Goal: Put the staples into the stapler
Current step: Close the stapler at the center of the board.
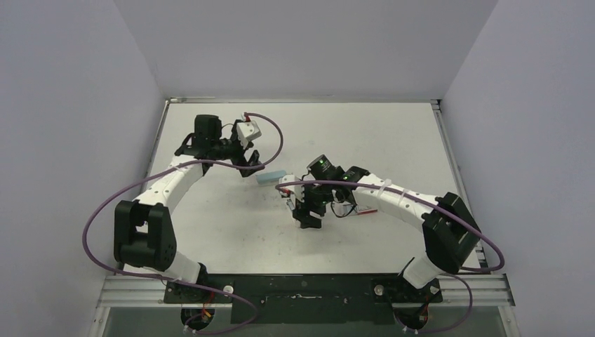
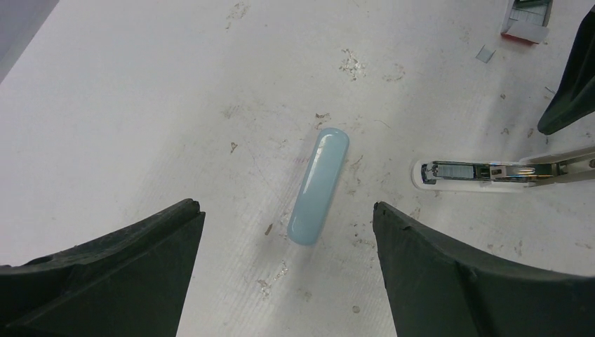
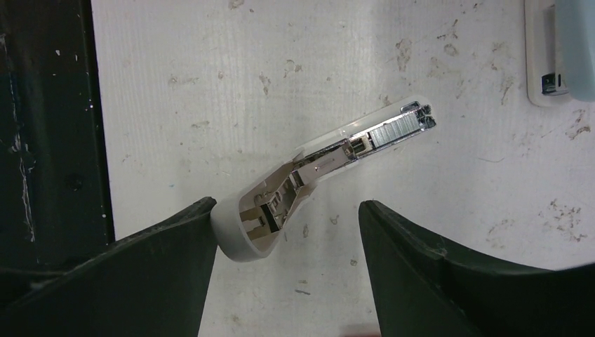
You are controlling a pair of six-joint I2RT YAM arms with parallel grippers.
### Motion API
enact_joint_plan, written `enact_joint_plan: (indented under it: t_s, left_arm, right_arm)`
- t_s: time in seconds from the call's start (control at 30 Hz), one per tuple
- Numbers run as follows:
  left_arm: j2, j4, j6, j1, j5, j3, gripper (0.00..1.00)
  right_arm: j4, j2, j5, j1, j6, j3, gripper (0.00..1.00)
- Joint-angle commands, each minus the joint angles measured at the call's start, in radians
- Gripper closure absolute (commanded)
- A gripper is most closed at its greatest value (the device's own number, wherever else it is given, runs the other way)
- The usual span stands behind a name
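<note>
While the right hand (image 3: 286, 210) stands open astride the rear of the stapler (image 3: 316, 165), the staples (image 3: 394, 130) sit exposed in its open channel, near the nose. Jaws closing off-centre could pivot the stapler on the counter (image 3: 210, 105) and spill the strip. The left hand (image 2: 286, 208) hangs open above the closed blue-topped stapler (image 2: 319, 186); a skewed descent could knock it aside.

Plain grey walls (image 1: 295, 42) enclose a scuffed white table (image 1: 393, 133).
</note>
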Motion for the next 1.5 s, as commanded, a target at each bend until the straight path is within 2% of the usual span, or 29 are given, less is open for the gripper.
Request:
enact_joint_plan:
  t_s: [0.0, 0.33, 0.53, 0.8, 1.0, 1.1, 1.17, 1.27, 1.47]
  left_arm:
    - [-0.052, 0.067, -0.02, 0.022, 0.05, -0.026, 0.11]
    - [-0.106, 0.067, -0.017, 0.053, 0.067, -0.061, 0.11]
    - [-0.139, 0.059, -0.01, 0.064, 0.071, -0.082, 0.11]
    - [-0.187, 0.061, -0.013, 0.092, 0.08, -0.133, 0.11]
    - [-0.225, 0.068, -0.02, 0.116, 0.094, -0.171, 0.1]
    - [-0.242, 0.07, -0.021, 0.126, 0.098, -0.185, 0.1]
    - [-0.251, 0.07, -0.02, 0.132, 0.101, -0.188, 0.1]
    - [-0.253, 0.067, -0.019, 0.137, 0.105, -0.19, 0.1]
    - [-0.236, 0.082, -0.032, 0.138, 0.103, -0.201, 0.11]
  right_arm:
    - [-0.025, 0.027, -0.028, 0.006, -0.032, 0.082, 0.31]
    - [-0.153, 0.136, -0.088, 0.005, -0.106, 0.202, 0.46]
    - [-0.217, 0.206, -0.14, -0.011, -0.131, 0.265, 0.51]
    - [-0.353, 0.335, -0.245, -0.102, -0.189, 0.406, 0.57]
    - [-0.491, 0.463, -0.343, -0.154, -0.26, 0.533, 0.7]
    - [-0.521, 0.507, -0.358, -0.16, -0.273, 0.565, 0.72]
    - [-0.523, 0.525, -0.353, -0.164, -0.273, 0.573, 0.7]
    - [-0.489, 0.541, -0.345, -0.177, -0.234, 0.578, 0.59]
    - [-0.395, 0.526, -0.291, -0.186, -0.1, 0.587, 0.28]
